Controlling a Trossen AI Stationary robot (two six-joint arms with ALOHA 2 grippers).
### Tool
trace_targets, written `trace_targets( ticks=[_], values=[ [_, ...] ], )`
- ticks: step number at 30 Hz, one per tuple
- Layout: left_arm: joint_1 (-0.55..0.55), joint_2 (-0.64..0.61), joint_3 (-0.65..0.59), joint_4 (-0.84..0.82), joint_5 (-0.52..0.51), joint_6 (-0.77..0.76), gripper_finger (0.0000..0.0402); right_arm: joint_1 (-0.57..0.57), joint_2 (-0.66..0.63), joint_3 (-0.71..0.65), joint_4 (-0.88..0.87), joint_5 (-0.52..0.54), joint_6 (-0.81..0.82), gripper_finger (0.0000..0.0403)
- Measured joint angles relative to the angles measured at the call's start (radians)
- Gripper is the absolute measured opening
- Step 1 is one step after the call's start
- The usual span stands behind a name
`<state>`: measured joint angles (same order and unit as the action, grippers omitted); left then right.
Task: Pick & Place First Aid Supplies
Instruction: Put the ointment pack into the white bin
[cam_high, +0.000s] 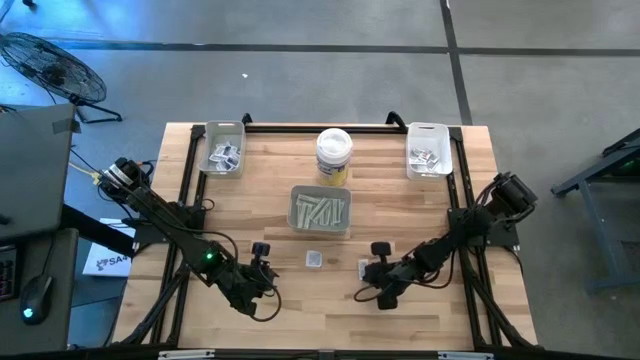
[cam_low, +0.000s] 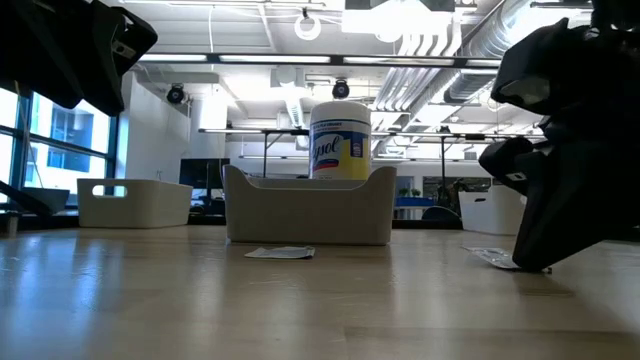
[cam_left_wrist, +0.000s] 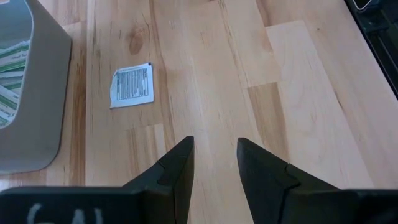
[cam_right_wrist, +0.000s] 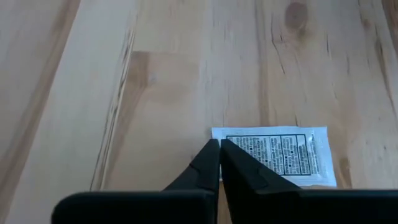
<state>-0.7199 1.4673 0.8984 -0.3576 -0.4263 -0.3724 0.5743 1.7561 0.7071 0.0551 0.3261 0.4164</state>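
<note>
Packets (cam_high: 314, 259) (cam_high: 364, 267): two loose, tabletop.

Left arm: reaches in from desk's left edge, elbow bent, wrist near front edge. Left pincer (cam_left_wrist: 214, 171) hangs above desk, fingers parted, nothing between them. Right arm: reaches in from desk's right edge, forearm angled toward front centre. Right pincer (cam_right_wrist: 220, 163) low at desk surface, fingers pressed together, tips at edge of small printed packet (cam_right_wrist: 280, 152); whether packet is pinched, cannot tell.
</note>
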Motion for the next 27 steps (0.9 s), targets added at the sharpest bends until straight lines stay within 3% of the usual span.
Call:
trace_targets(
  ticks=[18,27],
  values=[
    [0.000,0.000,0.000,0.000,0.000,0.000,0.0120,0.049,-0.165,-0.003,-0.024,0.105,0.059,0.0001],
    [0.000,0.000,0.000,0.000,0.000,0.000,0.0120,0.048,-0.180,-0.003,-0.197,0.187,0.292,0.0000]
  ],
)
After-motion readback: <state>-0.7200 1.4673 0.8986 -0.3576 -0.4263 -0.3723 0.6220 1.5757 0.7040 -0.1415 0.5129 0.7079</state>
